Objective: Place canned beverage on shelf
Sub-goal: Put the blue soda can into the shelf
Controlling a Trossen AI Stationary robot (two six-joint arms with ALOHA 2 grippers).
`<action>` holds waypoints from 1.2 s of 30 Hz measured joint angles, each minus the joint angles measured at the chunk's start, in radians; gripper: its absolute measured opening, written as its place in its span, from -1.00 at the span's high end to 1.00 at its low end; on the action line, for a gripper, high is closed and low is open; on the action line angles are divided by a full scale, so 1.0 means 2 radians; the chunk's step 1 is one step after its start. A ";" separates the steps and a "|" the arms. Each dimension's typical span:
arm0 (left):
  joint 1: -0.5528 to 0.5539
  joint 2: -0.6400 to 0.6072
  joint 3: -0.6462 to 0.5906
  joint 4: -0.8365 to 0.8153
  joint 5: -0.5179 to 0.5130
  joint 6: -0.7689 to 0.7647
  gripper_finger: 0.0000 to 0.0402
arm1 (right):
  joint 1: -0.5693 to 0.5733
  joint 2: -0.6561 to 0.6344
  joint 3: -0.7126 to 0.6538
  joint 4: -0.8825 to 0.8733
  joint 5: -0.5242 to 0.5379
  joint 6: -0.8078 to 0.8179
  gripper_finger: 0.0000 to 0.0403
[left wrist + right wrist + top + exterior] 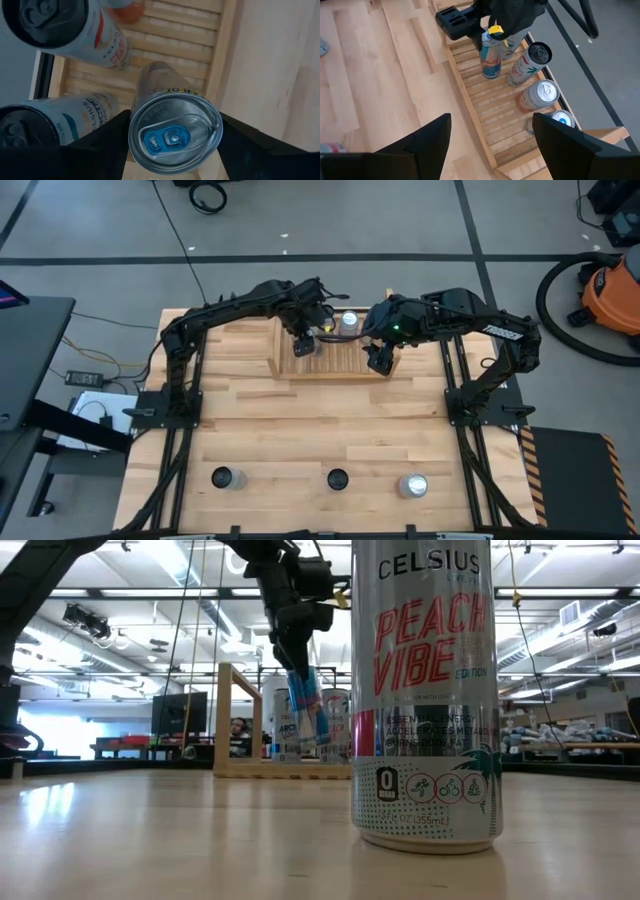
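Note:
The light wooden shelf [345,366] stands at the table's far middle, with several cans standing on its slats [485,107]. My left gripper [305,340] is over the shelf's left part, shut on a slim silver and blue can [491,61]. That can also shows in the low view [305,710], and in the left wrist view [175,135] by its blue-tabbed top. My right gripper [490,145] is open and empty above the shelf's right end [380,358]. My left gripper pinches the slim can between its two fingers at the upper part of its side wall, just under the top rim [135,132]. The fingers [107,137] come from above, pointing down. The can hangs a little tilted, its bottom [312,750] close above the slats.
Three more cans stand near the table's front edge [222,478], [337,478], [413,485]; one of them, a Celsius can [425,690], fills the low view's foreground. Bare tabletop lies between them and the shelf. An orange vacuum [612,290] stands on the floor at far right.

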 joint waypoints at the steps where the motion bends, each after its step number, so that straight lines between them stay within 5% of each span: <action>1: 0.000 0.000 0.000 -0.002 0.000 0.000 -0.29 | 0.000 0.000 0.000 0.000 -0.001 0.000 -0.43; 29: 0.001 0.020 0.001 -0.017 0.023 0.005 -0.39 | 0.001 0.000 0.000 -0.004 -0.002 0.000 -0.43; 36: 0.001 0.018 0.065 -0.062 0.022 0.005 -0.39 | 0.001 0.000 0.000 -0.004 -0.002 -0.004 -0.43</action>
